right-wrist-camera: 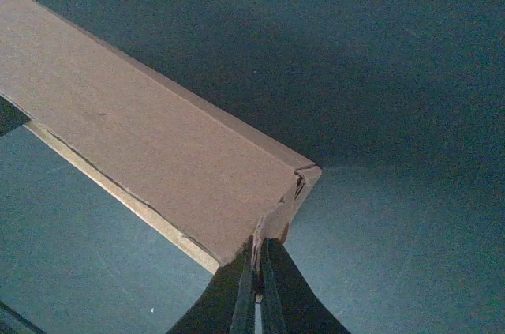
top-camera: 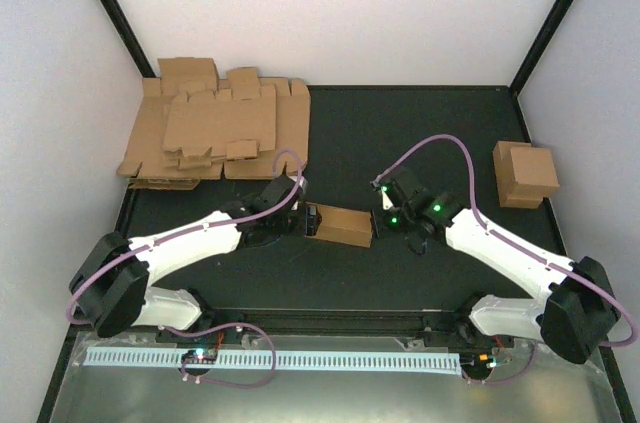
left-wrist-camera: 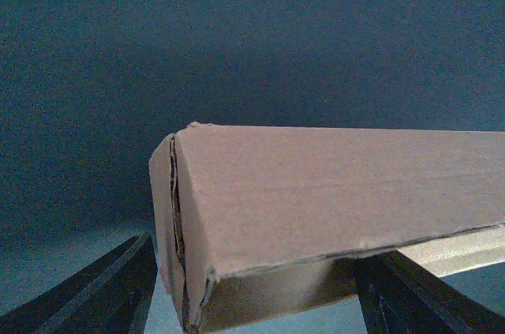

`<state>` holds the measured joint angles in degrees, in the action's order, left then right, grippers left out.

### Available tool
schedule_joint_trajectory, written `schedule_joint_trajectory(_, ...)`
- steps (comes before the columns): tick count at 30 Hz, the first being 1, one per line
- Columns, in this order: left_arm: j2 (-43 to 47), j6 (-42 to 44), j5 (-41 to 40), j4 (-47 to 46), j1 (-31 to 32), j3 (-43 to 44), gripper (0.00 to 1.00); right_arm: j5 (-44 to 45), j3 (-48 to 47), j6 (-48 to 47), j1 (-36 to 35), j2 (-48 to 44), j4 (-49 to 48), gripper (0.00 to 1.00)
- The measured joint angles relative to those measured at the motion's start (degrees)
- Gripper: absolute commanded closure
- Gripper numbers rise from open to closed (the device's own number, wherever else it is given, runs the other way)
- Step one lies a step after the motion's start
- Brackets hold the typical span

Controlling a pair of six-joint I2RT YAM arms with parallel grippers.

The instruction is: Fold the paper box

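Note:
The paper box is a brown cardboard box, partly folded, lying long-side across between my two grippers at the table's middle. My left gripper is at its left end. In the left wrist view the box takes up the lower right of the frame and its end sits between the widely spread fingers of my left gripper, without a clear squeeze. My right gripper is at the right end. In the right wrist view my right gripper is pinched shut on the end flap at the corner of the box.
A pile of flat brown cardboard blanks lies at the back left. A finished folded box stands at the right edge. White walls and black frame posts close in the dark table.

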<state>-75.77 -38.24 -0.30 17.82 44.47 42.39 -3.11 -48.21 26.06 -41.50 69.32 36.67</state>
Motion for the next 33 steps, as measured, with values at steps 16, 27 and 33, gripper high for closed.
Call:
schedule_joint_trajectory(16,0.0,-0.8,-2.6,-0.4,1.4,-0.2,0.3,-1.4,-3.8,4.7,0.1,3.0,4.1,0.98)
schedule_joint_trajectory(27,0.0,-1.0,-4.3,-0.3,2.2,-0.2,0.3,-2.5,-6.5,7.1,0.1,4.4,6.7,0.98)
schedule_joint_trajectory(33,0.0,-1.0,-4.8,-0.3,2.3,-0.2,0.3,-3.0,-6.2,9.9,0.1,4.7,5.9,0.98)
